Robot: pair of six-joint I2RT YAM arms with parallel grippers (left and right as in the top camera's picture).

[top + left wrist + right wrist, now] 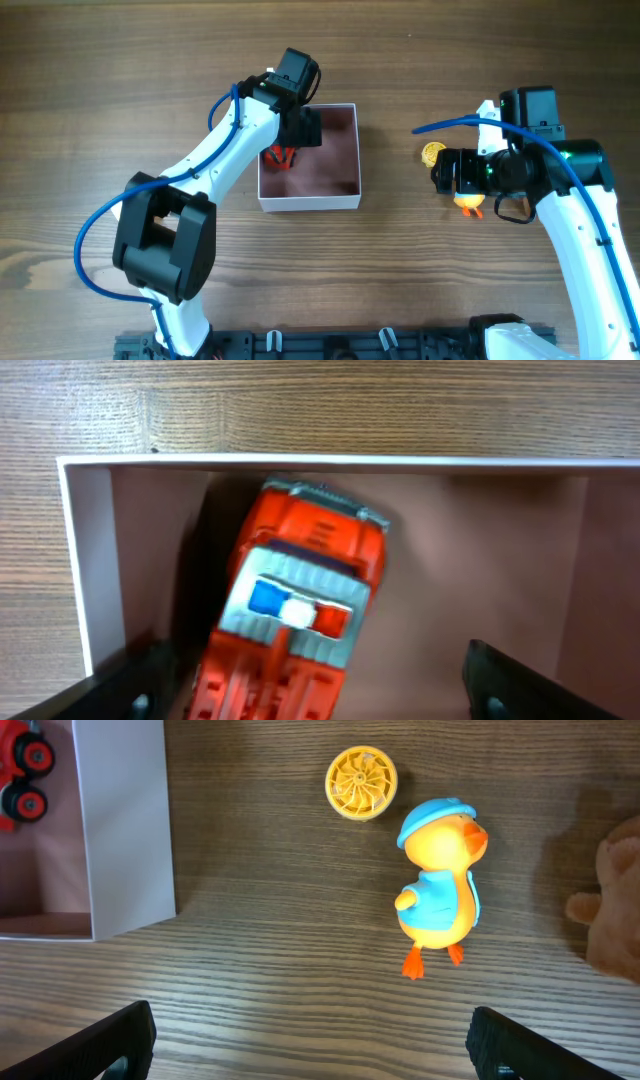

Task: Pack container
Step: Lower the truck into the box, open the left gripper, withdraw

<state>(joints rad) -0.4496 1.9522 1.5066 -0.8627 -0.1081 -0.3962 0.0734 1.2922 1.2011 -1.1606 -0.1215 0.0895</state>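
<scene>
The container [310, 202], a square white box with a pink inside, stands at the table's middle. A red toy truck [277, 157] lies in its left part. My left gripper [298, 133] hangs open over the truck. In the left wrist view the truck [292, 615] lies between my wide-apart fingers [315, 700], near the container's wall [330, 460]. My right gripper [452, 172] is open and empty over the table, above a yellow duck with a blue cap [438, 890]. Its fingers [312, 1045] are short of the duck.
A yellow round wheel toy [360, 783] lies just beyond the duck, also in the overhead view [432, 153]. A brown soft thing [612, 905] shows at the right wrist view's right edge. The container's white wall [130, 830] is at that view's left.
</scene>
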